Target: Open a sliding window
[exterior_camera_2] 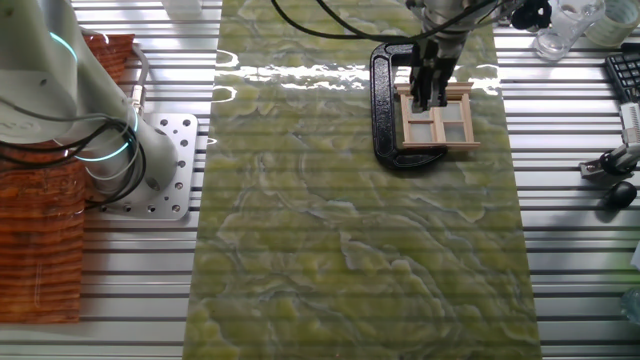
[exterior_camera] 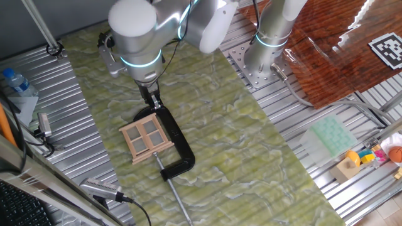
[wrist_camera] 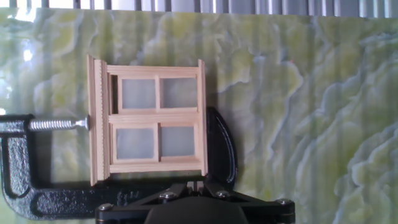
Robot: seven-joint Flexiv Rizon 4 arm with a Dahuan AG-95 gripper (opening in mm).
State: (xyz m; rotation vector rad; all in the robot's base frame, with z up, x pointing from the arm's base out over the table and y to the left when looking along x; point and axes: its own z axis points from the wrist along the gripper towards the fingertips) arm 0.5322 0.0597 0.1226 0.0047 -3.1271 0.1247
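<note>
The sliding window (wrist_camera: 152, 121) is a small tan wooden frame with four panes, lying flat on the green marbled mat (wrist_camera: 298, 112). A black C-clamp (wrist_camera: 56, 200) holds it, its screw (wrist_camera: 56, 124) pressing on one side rail. My gripper (wrist_camera: 198, 183) shows at the bottom edge of the hand view. Its two fingertips are pressed together, shut, well above the window. In one fixed view the gripper (exterior_camera: 155, 105) shows above the window's (exterior_camera: 146, 139) far edge. In the other fixed view the gripper (exterior_camera_2: 428, 98) hangs over the window (exterior_camera_2: 440, 122).
The clamp's long black body (exterior_camera: 178, 143) curves round the window's right side, with its handle rod (exterior_camera: 179, 202) pointing toward the mat's front. The arm's base (exterior_camera_2: 150, 165) is bolted beside the mat. A water bottle (exterior_camera: 16, 80), a green tray (exterior_camera: 330, 135) and toys (exterior_camera: 370, 157) lie off the mat.
</note>
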